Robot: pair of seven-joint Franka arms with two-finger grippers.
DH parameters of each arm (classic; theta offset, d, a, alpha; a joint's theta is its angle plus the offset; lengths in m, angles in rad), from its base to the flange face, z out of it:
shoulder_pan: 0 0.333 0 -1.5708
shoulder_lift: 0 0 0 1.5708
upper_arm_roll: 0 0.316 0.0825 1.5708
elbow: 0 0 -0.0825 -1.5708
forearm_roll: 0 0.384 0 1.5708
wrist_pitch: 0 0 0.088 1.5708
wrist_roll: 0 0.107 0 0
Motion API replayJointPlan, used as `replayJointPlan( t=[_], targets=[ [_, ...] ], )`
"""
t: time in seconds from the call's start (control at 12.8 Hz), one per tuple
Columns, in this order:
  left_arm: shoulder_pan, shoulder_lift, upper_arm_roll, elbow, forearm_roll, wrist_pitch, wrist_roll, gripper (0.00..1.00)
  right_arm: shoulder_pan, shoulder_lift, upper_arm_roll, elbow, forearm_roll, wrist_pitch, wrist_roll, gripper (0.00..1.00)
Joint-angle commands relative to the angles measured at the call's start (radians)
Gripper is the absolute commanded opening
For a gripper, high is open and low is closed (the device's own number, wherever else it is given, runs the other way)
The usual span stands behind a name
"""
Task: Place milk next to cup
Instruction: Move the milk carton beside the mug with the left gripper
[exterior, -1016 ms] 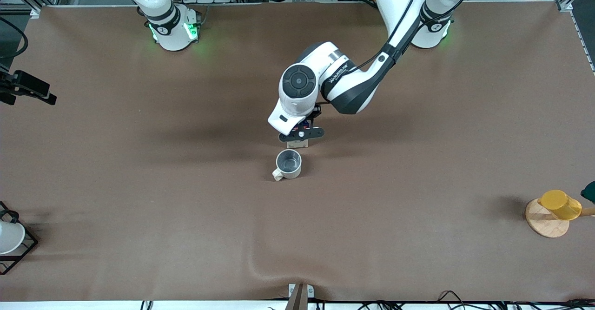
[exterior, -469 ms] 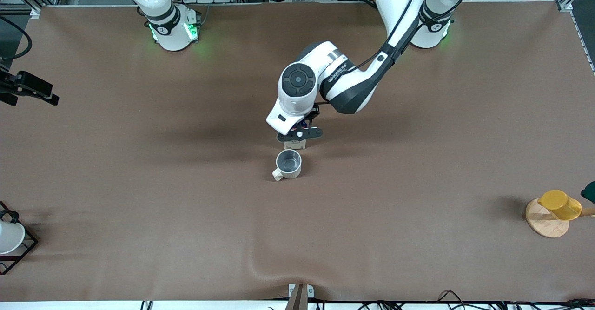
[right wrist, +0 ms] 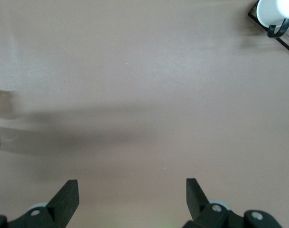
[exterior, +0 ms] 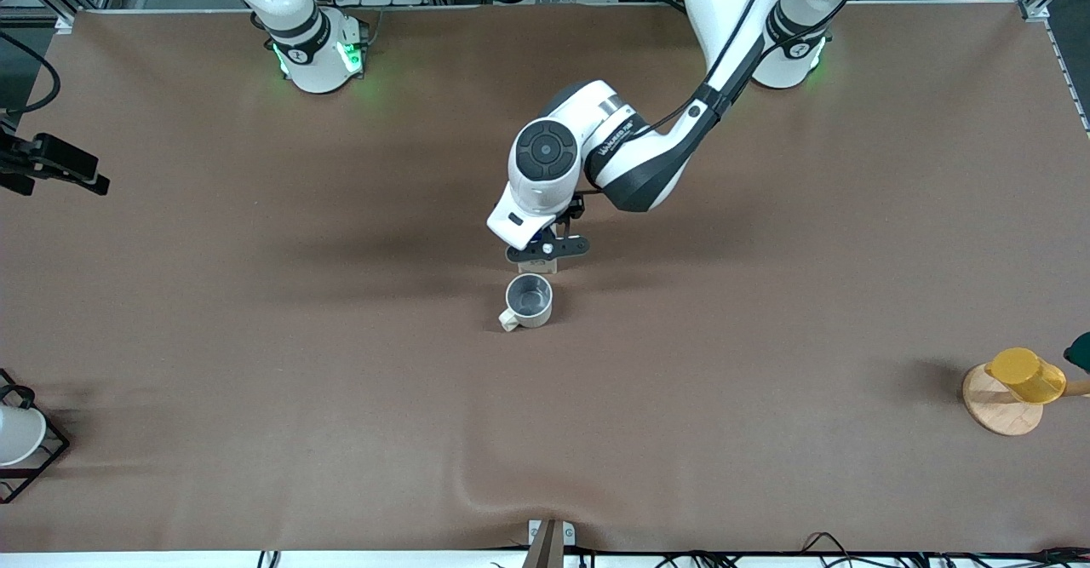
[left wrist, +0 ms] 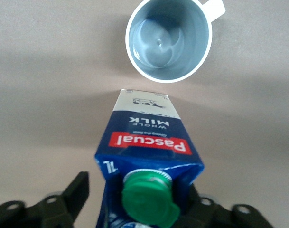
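Dark-blue milk [left wrist: 151,142] carton with red label and green cap, off-white cup [left wrist: 168,40] grey inside, brown table [exterior: 766,295]

— Bright, even overhead light; soft broad shadows across the worktop [exterior: 255,338] under the arm, no glare.
— Sharp in the front view; slightly soft on the green cap [left wrist: 148,198] close up, faint shadow bands in the right wrist view.

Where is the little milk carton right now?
The milk carton stands on the brown table near its middle, right beside the beige mug and farther from the front camera than it, with the left gripper directly above it.
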Motion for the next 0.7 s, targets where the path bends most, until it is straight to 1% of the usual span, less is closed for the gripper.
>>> replayJointPlan(
  t=[0.0,0.31,0.47,0.62],
  targets=[
    [-0.006,0.002,0.004,0.023,0.019,0.003,0.020,1.00,-0.001,0.002,0.000,0.020,-0.009,-0.010,0.008,1.00],
    [0.009,-0.070,0.006,0.021,0.019,-0.043,0.016,1.00,0.000,0.001,0.002,0.018,-0.011,-0.003,0.008,1.00],
    [0.032,-0.149,0.012,0.015,0.024,-0.111,0.016,1.00,-0.003,0.001,0.000,0.018,-0.009,-0.002,0.008,1.00],
    [0.102,-0.226,0.020,0.011,0.027,-0.156,0.013,1.00,-0.003,0.001,0.000,0.017,-0.011,-0.004,0.008,1.00]
  ],
)
